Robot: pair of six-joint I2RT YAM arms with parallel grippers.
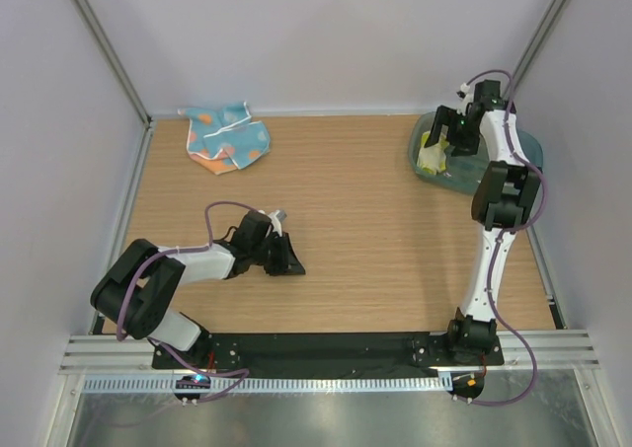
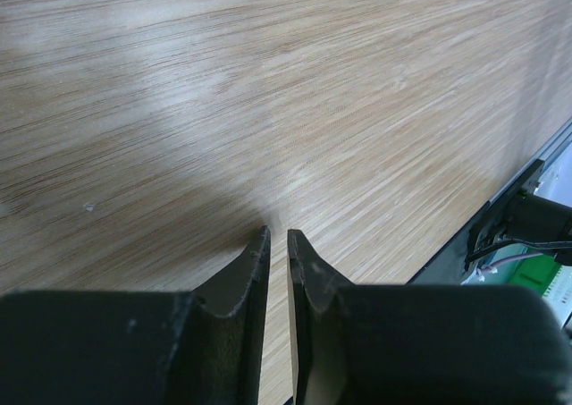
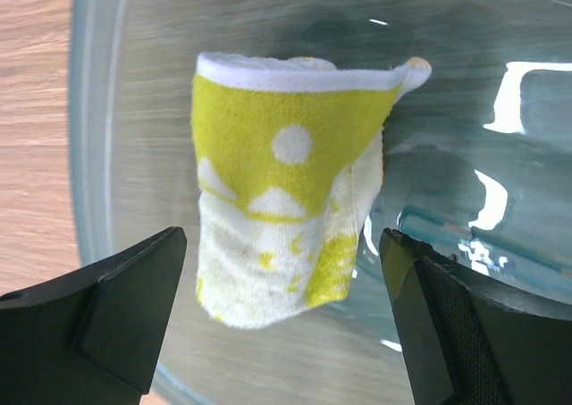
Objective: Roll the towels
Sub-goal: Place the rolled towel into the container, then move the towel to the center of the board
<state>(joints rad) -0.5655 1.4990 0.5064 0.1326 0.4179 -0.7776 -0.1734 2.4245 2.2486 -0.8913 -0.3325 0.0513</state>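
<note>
Start at your far left: the light blue towel (image 1: 227, 137) lies crumpled near the back edge of the table (image 1: 355, 210), unrolled, its orange and white shapes facing up. It is well apart from both arms.

Nearer to you, the left arm is folded low over the wood, and the left gripper (image 1: 287, 260) points toward the middle of the table. In its wrist view you see the left gripper (image 2: 278, 237) drawn narrow, its two black fingers almost meeting with only a thin slit between the tips. Nothing sits in that slit; only bare wood grain lies beyond it. The black base rail (image 2: 518, 222) shows at the right edge of that view.

Move across the open stretch of wood to your right. The right arm reaches up to the back right corner, where the translucent teal tray (image 1: 531, 151) sits. The right gripper (image 1: 440, 139) hangs over the tray's left part.

From the right wrist you see the right gripper (image 3: 281, 238) spread wide, one finger on either side of the yellow towel (image 3: 286, 190), with clear space between each finger and the cloth. The yellow towel (image 1: 432, 157) is rolled into a short bundle and lies on the tray's floor (image 3: 465, 83), its white-edged end away from the fingers. A loose flap shows along its right side
</note>
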